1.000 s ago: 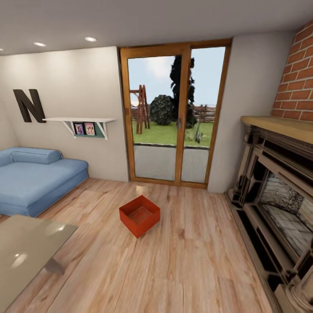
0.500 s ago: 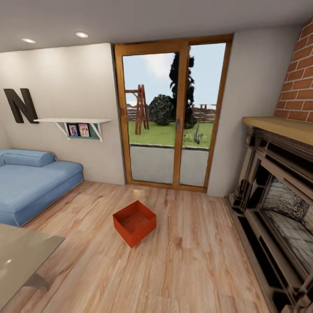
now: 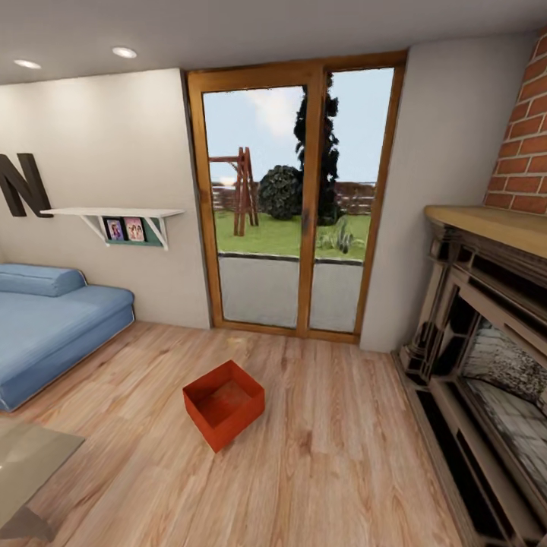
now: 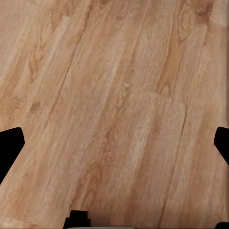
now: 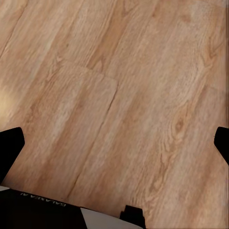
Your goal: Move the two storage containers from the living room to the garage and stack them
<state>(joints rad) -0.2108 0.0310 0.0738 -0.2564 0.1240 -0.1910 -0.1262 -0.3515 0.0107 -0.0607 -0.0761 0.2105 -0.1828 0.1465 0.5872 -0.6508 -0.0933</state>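
Sitting untouched on the living room's wood floor (image 3: 327, 448), one storage container (image 3: 223, 403) waits before the glass door (image 3: 292, 205). Left claw (image 4: 114, 143) and right claw (image 5: 114, 143) hang spread, empty; all carrying remains.

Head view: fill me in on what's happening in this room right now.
Nothing is being handled. One storage container sits open-topped on the wood floor of the living room, in front of the glass doors, between the sofa and the fireplace. Both wrist views look down at bare planks, fingers spread wide, holding nothing.

Matt orange container (image 3: 224, 404); wood-plank floor (image 3: 319, 456), slight sheen.
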